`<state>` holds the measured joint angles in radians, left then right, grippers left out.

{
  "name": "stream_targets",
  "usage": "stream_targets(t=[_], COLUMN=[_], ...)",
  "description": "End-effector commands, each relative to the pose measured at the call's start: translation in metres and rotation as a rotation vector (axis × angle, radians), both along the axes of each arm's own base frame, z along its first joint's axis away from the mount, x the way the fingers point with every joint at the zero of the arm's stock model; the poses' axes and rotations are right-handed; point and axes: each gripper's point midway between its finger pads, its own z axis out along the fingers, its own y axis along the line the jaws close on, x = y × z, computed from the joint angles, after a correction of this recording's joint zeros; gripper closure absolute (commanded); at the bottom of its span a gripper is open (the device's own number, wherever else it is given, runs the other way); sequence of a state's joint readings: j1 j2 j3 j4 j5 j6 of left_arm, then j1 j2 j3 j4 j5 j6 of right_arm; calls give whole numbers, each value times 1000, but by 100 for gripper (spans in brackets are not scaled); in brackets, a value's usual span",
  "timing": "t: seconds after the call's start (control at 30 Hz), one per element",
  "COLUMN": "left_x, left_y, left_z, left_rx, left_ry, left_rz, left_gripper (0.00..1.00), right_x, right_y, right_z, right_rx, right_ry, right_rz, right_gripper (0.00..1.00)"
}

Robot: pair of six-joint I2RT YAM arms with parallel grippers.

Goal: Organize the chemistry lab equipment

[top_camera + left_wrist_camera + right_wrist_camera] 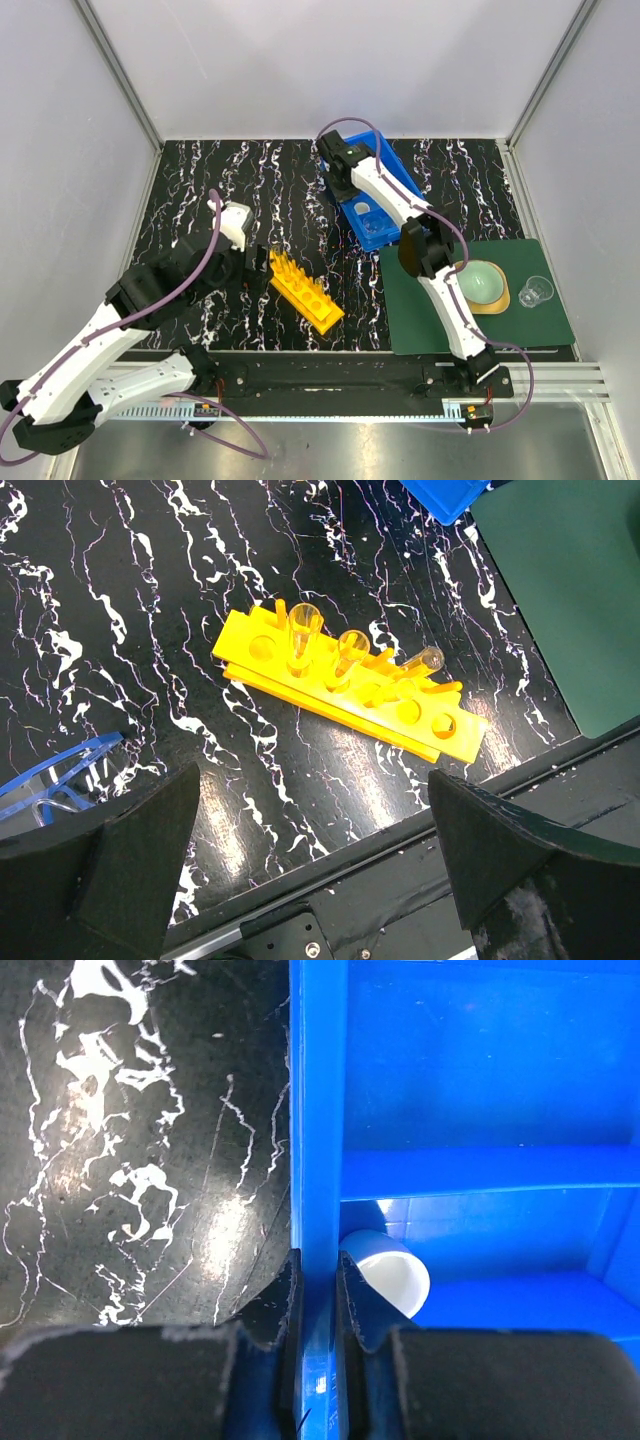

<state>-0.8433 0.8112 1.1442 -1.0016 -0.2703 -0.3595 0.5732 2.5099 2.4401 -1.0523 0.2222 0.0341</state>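
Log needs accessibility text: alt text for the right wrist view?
The right gripper is shut on a side wall of the blue divided bin, one finger outside, one inside. A small white round piece sits in the compartment beside the inner finger; black marbled table shows outside the bin.

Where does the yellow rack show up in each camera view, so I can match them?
Top external: the yellow rack lies diagonally just left of centre.
Left wrist: the yellow rack sits mid-picture, with three clear tubes in it.
Right wrist: not in view.
Shared landmark: the blue bin, a corner at the left wrist view's top edge, filling the right wrist view.
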Motion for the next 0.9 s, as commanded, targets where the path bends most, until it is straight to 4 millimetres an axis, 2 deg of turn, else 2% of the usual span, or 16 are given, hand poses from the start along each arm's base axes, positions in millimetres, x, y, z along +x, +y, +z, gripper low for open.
stream_targets(t=[0.0,0.03,0.1,0.13,0.17,0.2,0.27,0.47,0.67,0.87], left_x=[3,3,2,2,1,1,0,-1,-2,-3], left_y=[0,0,-1,-1,-1,0,0,1,2,3], left_z=[17,17,18,18,18,19,19,21,21,20], left_rx=[-45,-48,-53,-55,-59,-60,-62,-73,-75,-73], left_ry=[-42,-41,-41,-41,-42,-43,-43,-48,-47,-46], left_rz=[17,16,13,12,10,10,8,9,11,11], left_gripper=[1,1,1,1,1,1,1,1,1,1], right_x=[-19,-22,-33,-34,-37,-44,-50,-78,-95,-113], right_y=[17,27,26,31,32,32,34,38,36,47], right_z=[12,13,15,18,28,22,31,28,23,26], right_rx=[-100,-94,-117,-102,-86,-79,-49,-21,-42,-1], right_ry=[-48,-70,-75,-98,-114,-91,-97,-51,-66,-87], right_rz=[208,244,303,322,338,365,389,521,655,844], right_gripper=[100,100,100,100,100,100,100,100,100,100])
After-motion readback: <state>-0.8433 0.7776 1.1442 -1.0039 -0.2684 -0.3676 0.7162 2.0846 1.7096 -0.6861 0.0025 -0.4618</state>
